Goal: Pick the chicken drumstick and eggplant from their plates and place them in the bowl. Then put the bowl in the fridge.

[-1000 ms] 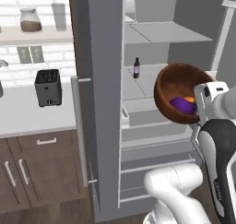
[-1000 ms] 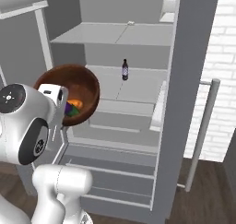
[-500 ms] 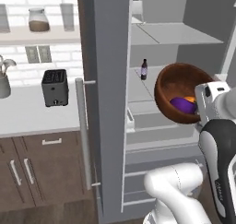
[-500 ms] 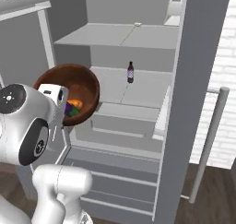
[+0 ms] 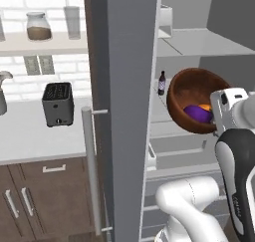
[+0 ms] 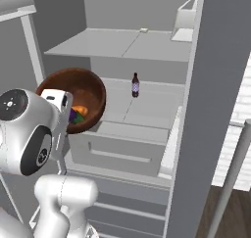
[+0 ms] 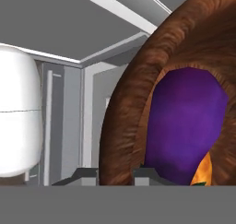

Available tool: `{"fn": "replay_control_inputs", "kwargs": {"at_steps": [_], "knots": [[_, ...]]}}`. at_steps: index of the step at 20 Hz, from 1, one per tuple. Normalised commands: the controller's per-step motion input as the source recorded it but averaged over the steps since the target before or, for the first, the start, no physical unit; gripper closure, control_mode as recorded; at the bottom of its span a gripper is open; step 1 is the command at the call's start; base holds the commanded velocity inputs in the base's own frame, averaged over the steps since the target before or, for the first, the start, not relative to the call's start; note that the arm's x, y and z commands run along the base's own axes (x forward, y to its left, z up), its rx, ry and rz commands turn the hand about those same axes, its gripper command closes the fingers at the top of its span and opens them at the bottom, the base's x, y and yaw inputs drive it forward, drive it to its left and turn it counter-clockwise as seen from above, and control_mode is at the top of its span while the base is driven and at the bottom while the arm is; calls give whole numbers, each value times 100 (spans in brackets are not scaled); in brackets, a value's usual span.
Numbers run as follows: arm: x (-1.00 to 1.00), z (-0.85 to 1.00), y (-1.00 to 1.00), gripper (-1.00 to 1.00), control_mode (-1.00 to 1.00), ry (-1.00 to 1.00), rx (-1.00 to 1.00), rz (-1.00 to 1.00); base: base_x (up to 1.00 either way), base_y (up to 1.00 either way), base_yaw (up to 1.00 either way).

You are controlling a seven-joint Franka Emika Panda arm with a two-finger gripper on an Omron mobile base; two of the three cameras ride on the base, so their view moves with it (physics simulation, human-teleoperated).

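My gripper (image 7: 115, 174) is shut on the rim of the reddish-brown wooden bowl (image 5: 196, 99), holding it tilted in front of the open fridge (image 5: 129, 86). The purple eggplant (image 5: 198, 112) lies inside the bowl. In the right base view the golden drumstick (image 6: 81, 109) lies beside the eggplant (image 6: 73, 116) in the bowl (image 6: 86, 90). The hand view has the bowl's rim (image 7: 133, 103) between my fingers, with the eggplant (image 7: 184, 121) and a bit of the drumstick (image 7: 205, 170) behind it. The plates are out of view.
A small dark bottle (image 6: 135, 84) stands on the fridge's middle shelf (image 6: 147, 109), above a drawer (image 6: 122, 151). The open door (image 6: 220, 85) with its long handle (image 6: 233, 178) stands at the right. A black toaster (image 5: 57, 104) sits on the counter (image 5: 30, 136) left of the fridge.
The whole picture has shifted as the base drove closer to the fridge. The bowl stays in my gripper with both foods inside.
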Motion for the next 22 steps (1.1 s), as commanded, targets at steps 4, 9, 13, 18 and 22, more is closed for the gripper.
{"fn": "replay_control_inputs", "kwargs": {"at_steps": [4,9,13,18,22], "knots": [[0,0,0,100,100,0,0,0,40,0,0],[0,0,0,100,100,0,0,0,36,-4,0],[14,1,-1,100,-100,0,0,0,40,-4,0],[5,42,0,100,-100,-4,0,0,0,0,0],[0,59,-3,100,-100,-2,0,0,0,0,0]]}}
